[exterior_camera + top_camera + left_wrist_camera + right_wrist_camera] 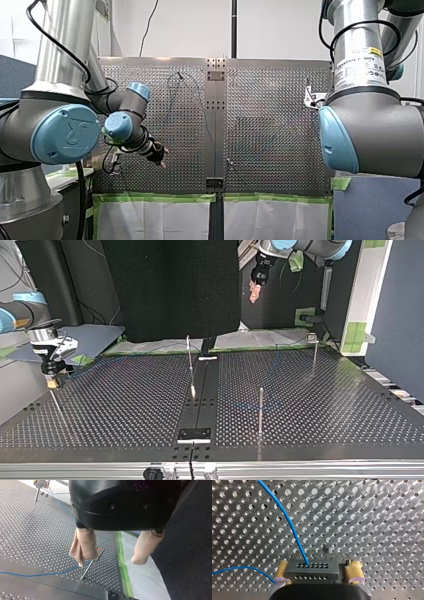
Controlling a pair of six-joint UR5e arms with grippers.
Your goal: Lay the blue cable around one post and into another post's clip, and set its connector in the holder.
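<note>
My right gripper (318,564) stands open, its yellow pads (353,570) on either side of the grey connector (312,570), with a small gap at one side. The blue cable (292,531) leaves the connector's top and curves away over the perforated plate. In the top view my right gripper (52,371) is low at the left, over a small holder on a post. My left gripper (108,562) is open and empty, its beige fingers (83,546) hovering above the cable (50,573) and a thin clip post (91,563). It hangs high in the top view (255,290).
Thin metal posts stand on the plate: one near the middle (190,360), one nearer the front (260,410), one at the far right (314,352). A black strip (200,405) runs down the middle. Green tape (123,562) marks the plate's edge near my left gripper.
</note>
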